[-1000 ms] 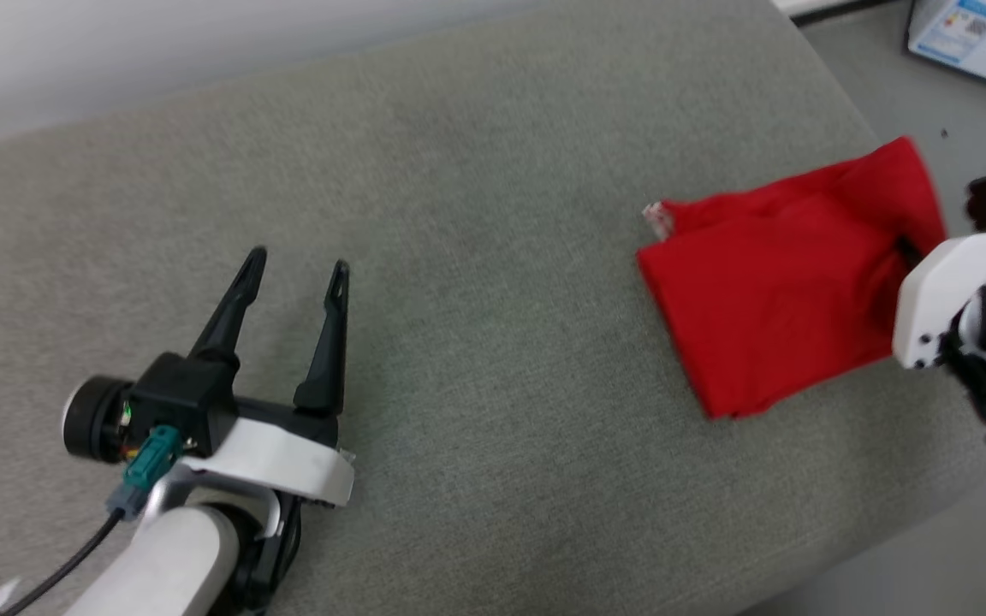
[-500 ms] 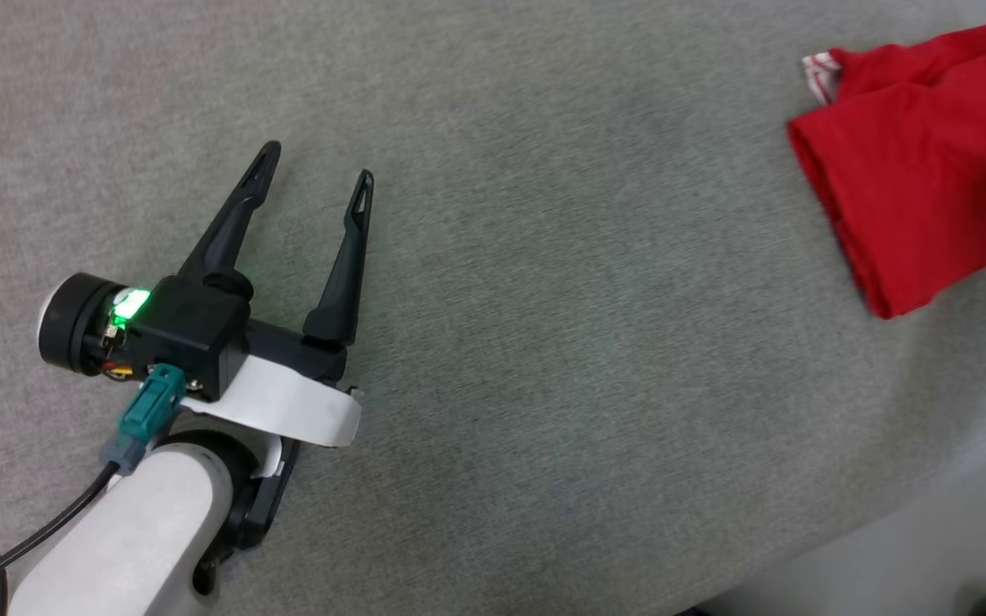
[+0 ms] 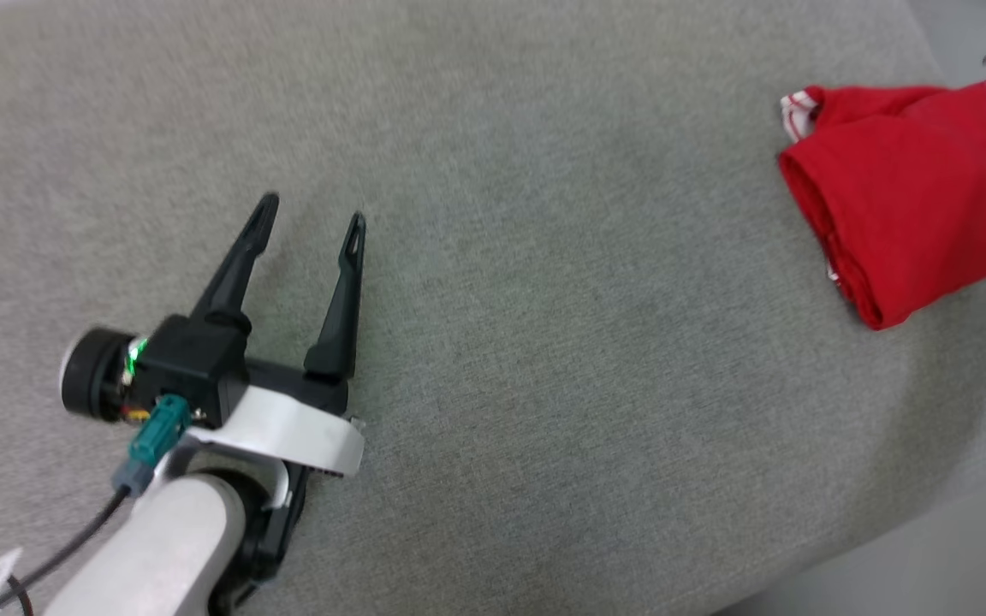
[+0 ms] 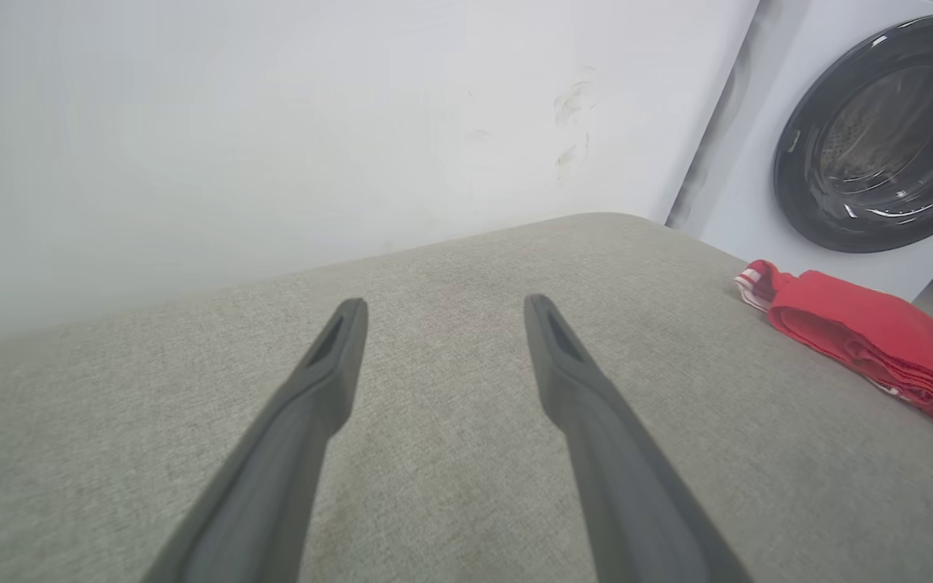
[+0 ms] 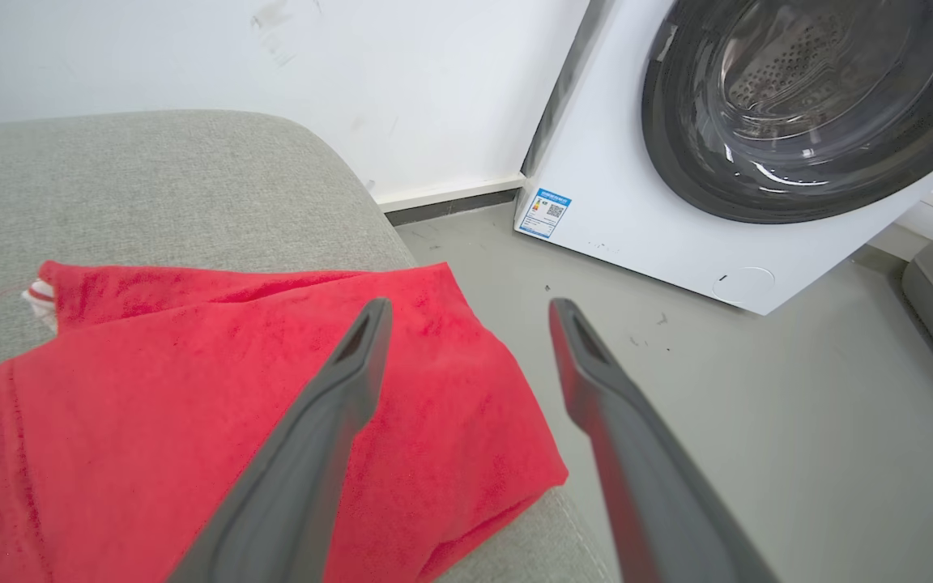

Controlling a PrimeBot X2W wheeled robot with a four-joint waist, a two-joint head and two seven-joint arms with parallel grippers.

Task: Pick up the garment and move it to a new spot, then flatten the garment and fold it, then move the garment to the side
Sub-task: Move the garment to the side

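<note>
Stage, as judged: last step, setting aside, complete or nearly so.

Near, lower left of head view: left gripper point(image 3: 313, 210), long dark tapered fingers spread wide, holding nothing, poised over bare grey upholstery point(image 3: 544, 359) of fine matte weave with rounded cushion edges.

Farther, upper right of head view: garment point(image 3: 904, 197), folded into compact red bundle of soft, slightly napped knit. Layered edges stacked along lower side, scrap of red-white striped trim point(image 3: 797, 111) at upper left corner. Lying close to right-hand edge of upholstery.

In right wrist view: right gripper point(image 5: 470, 306), fingers parted, clamped on nothing, positioned over bundle's corner; contact not determinable.

Next move, likely: lift right arm straight clear without snagging top layer; check against slippage toward floor point(image 5: 758, 421).

Beyond: white washing machine point(image 5: 612, 210) with glossy dark round door point(image 5: 807, 97).
</note>
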